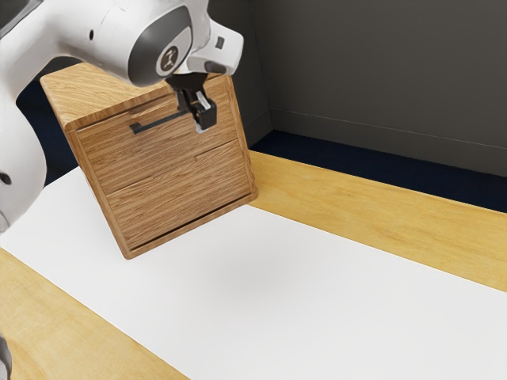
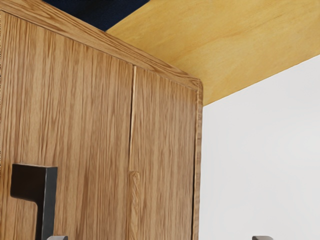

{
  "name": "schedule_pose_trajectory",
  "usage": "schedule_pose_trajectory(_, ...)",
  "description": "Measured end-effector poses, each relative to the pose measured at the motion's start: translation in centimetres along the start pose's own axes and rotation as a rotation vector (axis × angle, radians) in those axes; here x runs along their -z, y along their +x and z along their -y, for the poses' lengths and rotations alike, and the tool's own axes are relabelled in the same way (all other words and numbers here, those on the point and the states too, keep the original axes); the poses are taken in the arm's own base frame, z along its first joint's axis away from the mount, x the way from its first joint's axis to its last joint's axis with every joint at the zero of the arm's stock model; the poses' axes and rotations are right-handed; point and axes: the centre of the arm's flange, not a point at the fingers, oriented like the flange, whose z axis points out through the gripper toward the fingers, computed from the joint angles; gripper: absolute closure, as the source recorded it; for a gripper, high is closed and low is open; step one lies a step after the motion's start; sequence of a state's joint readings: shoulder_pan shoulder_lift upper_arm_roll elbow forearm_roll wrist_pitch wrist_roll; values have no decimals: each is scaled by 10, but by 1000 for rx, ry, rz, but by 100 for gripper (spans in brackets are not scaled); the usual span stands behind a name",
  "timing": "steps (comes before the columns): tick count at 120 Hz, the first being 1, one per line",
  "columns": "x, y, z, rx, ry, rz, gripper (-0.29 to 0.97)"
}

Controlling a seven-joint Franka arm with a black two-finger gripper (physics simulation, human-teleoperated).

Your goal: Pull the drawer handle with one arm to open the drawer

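Right at the front you had the wooden table (image 1: 63,332), and across it ran a broad white sheet (image 1: 301,293), bare along the near side. Moving in, there was the cabinet (image 1: 182,198). It stood on the white sheet towards the exterior view's left, turned at an angle so one lower corner pointed at the camera. The lower drawer (image 1: 178,190) sat flush in the front. And above it was your target, the top drawer (image 1: 158,146). It was level with the cabinet's face, no gap showing, so it was not pulled out at all.

The dark handle (image 1: 162,121) was a slim bar running across that top drawer. Your arm (image 1: 119,32) came in from the upper left, over the cabinet's top. The gripper (image 1: 206,120) hung at the handle's end on the exterior view's right, close against the drawer front.

From the hand's own camera, the bracket end of the handle (image 2: 32,182) stood out from the wood grain. Two grey fingertips (image 2: 262,238) peeked in far apart, one just beside the bar and the other out over the white sheet. So your fingers were spread wide, gripping nothing, and the bar was not between them.

Beyond the cabinet lay another strip of wooden table. Farther back was dark blue floor (image 1: 396,166), and last the grey wall (image 1: 380,63).
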State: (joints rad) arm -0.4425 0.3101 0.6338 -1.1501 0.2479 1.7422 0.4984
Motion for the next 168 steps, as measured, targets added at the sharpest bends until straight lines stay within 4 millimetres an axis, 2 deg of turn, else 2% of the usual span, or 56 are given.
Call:
schedule_pose_trajectory(32, -16, -13, 26, -1, 18, 18, 26)
schedule_pose_trajectory(96, -36, -13, 38, -30, 37, 34, 36)
schedule_pose_trajectory(111, -47, -18, 48, -17, 34, 44, 38)
schedule_pose_trajectory(134, -51, -16, 50, -23, 32, 42, 40)
schedule_pose_trajectory(168, -61, -20, 55, -11, 12, 41, 51)
